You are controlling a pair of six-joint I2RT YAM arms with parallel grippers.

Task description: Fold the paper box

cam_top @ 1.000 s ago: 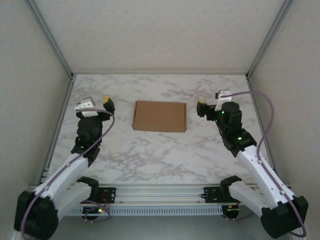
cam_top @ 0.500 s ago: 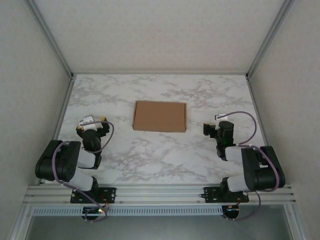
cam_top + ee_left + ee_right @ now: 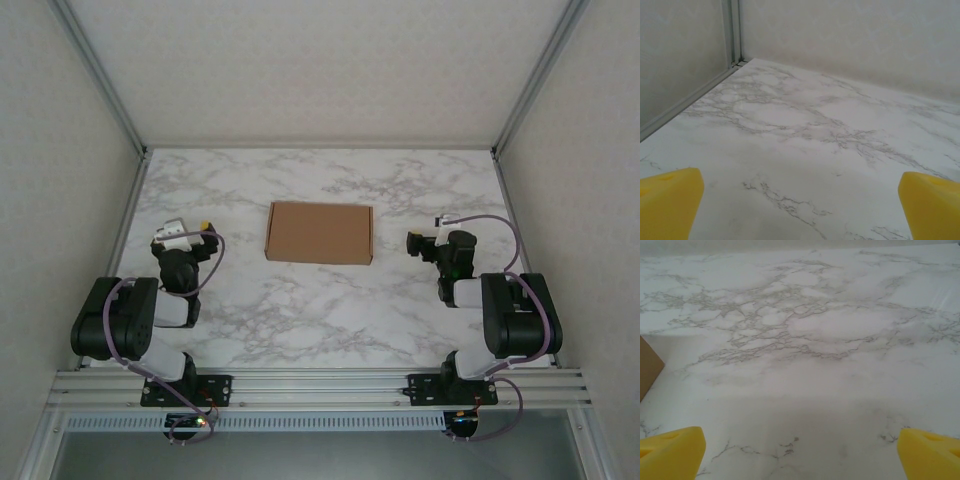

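Observation:
The paper box [image 3: 319, 232] lies flat and closed on the marble table, a plain brown rectangle at mid-table. One brown corner of the paper box [image 3: 649, 366] shows at the left edge of the right wrist view. My left gripper [image 3: 207, 224] rests low to the box's left, well apart from it, open with its yellow fingertips [image 3: 670, 200] wide and nothing between them. My right gripper [image 3: 415, 241] sits to the box's right, a short gap away, likewise open, yellow fingertips [image 3: 930, 452] spread over bare table.
Both arms are folded back near their bases at the near edge. Metal frame rails [image 3: 120, 240] run along the table's left and right sides, with pale walls behind. A wall corner post [image 3: 732, 30] stands ahead of the left gripper.
Both arms have pulled back from their stretched-out pose and folded down toward their bases. The grippers now sit low beside the box. The box has not moved.

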